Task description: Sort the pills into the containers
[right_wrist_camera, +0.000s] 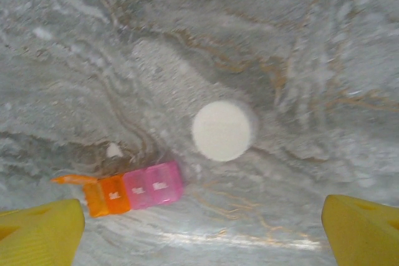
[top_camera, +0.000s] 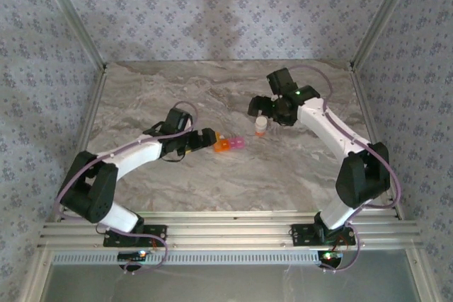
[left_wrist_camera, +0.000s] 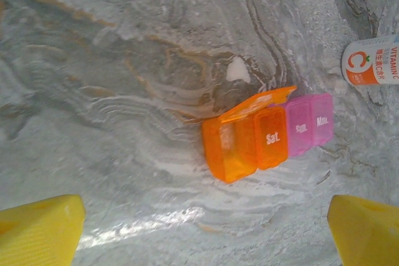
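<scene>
My left gripper (left_wrist_camera: 202, 235) is spread wide and empty, low over the strip of translucent plastic compartments (left_wrist_camera: 268, 135), two orange and the rest pink. The strip lies near the middle of the grey marbled tabletop (left_wrist_camera: 93, 91) with its orange lid (left_wrist_camera: 259, 105) flipped up. My right gripper (right_wrist_camera: 199, 235), also spread and holding nothing, hangs above the small white cylindrical bottle (right_wrist_camera: 222, 130), which is just beside the strip toward the far right corner. What I take for a small white pill (left_wrist_camera: 237, 70) lies by the raised lid. I'd pick that first: descend straight, pinch gently, and stay off the lid so the strip doesn't skate.
</scene>
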`<state>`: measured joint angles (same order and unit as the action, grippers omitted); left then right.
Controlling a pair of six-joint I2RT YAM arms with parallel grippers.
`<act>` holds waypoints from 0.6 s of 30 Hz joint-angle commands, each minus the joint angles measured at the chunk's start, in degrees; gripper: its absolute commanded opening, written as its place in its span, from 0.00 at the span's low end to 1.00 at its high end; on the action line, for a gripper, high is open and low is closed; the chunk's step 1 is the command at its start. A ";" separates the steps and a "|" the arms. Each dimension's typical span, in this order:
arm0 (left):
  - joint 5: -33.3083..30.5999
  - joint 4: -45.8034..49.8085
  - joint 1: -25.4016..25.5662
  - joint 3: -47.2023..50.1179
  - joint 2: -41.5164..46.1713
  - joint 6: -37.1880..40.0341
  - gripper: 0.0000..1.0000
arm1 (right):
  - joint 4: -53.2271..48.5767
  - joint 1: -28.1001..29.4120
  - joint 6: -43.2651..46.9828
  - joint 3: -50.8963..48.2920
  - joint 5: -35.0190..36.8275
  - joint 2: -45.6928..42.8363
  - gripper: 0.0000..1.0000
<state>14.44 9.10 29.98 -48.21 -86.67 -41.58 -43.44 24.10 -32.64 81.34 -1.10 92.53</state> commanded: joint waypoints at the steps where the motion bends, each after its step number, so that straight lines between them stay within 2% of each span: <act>1: 1.03 -1.35 1.33 -3.64 -2.27 0.46 1.00 | -2.75 -0.93 3.97 2.91 4.53 -2.26 1.00; 2: 0.82 -1.28 1.64 -4.25 -2.88 0.38 0.99 | -2.77 -1.37 3.93 3.05 5.68 -2.62 1.00; 4: 0.55 -1.78 2.27 -5.43 -4.22 0.21 0.99 | 0.24 -3.92 4.59 1.47 3.29 -3.55 1.00; 6: 0.26 -2.54 2.83 -6.33 -5.75 -0.25 0.99 | 3.33 -8.16 1.92 -0.80 -2.32 -4.02 1.00; 7: -0.02 -2.97 3.13 -6.83 -6.52 -0.64 1.00 | 5.56 -10.50 1.63 -2.35 -7.64 -3.98 1.00; 9: -0.77 -3.72 3.82 -7.55 -8.11 -1.34 0.99 | 8.67 -13.01 0.24 -4.98 -11.39 -3.97 1.00; 16: -3.41 -6.73 6.73 -7.95 -11.99 -3.72 0.99 | 14.62 -16.02 -0.31 -8.22 -17.84 -1.13 1.00; 18: -4.12 -6.86 7.21 -8.22 -12.29 -4.40 0.99 | 13.94 -16.01 0.28 -7.20 -17.10 0.20 0.98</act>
<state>11.97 3.88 36.56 -54.83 -98.43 -44.29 -31.29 8.27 -32.14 73.17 -14.70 91.07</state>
